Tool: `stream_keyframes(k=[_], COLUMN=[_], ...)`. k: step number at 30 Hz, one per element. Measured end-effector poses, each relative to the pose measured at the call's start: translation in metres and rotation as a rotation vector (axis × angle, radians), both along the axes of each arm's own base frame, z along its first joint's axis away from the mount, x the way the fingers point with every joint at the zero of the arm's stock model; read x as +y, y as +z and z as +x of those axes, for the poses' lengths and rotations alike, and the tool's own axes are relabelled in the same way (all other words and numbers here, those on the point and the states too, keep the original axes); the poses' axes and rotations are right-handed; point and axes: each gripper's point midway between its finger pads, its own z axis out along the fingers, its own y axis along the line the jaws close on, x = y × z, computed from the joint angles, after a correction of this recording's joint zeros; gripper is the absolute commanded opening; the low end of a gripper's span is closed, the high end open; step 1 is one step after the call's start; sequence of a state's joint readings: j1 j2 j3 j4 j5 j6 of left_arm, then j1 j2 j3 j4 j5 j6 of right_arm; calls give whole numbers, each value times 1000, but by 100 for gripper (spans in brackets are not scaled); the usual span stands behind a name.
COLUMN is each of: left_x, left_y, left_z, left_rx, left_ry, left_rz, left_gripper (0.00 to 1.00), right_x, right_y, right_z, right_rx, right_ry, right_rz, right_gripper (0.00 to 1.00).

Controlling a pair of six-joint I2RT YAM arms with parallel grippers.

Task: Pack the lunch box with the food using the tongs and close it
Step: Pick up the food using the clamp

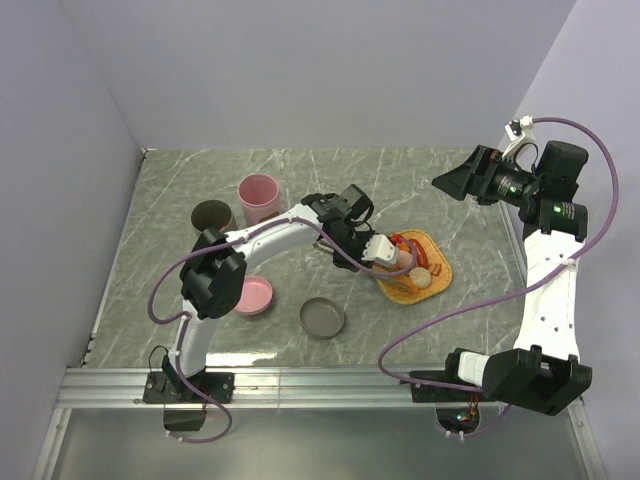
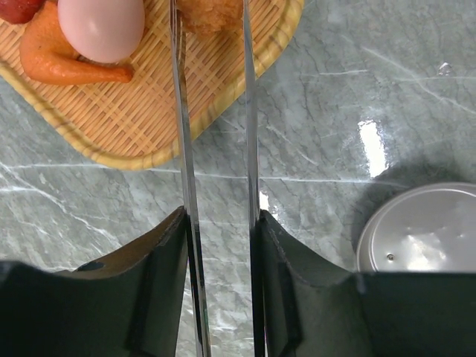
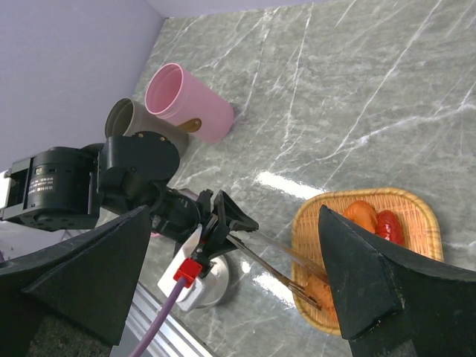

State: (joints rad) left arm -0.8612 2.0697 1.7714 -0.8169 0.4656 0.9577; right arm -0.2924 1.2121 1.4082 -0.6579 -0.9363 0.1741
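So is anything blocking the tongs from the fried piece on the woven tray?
Nothing visible does. The tongs, held in the left end effector, straddle the fried piece; the pale ball lies off to one side.

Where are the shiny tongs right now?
In the left wrist view, the tongs are clamped in the left gripper, and their tips reach over the woven tray, just right of the pale ball.

The left tool grips silver tongs whose tips reach over the woven tray of food.
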Motion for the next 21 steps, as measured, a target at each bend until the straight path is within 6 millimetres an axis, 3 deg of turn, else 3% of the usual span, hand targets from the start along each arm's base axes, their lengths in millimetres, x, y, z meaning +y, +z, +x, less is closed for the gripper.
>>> stream_keyframes(k=[7,14,21], left_x=[5,18,46], left_y=[18,59,109], left_z=[-1,-9,-6], left_rx=[-12,-39,2], left_ry=[40,72,221], left_rz=[-9,-57,-136], left_gripper=[25,24,25], right_x=[0,0,-2], right_y=[0,0,-3], right_z=[0,0,1], right_rx=[-1,-1,11], right_ry=[1,3,-15], right_rz=[0,1,-10], right_gripper=[100,100,100])
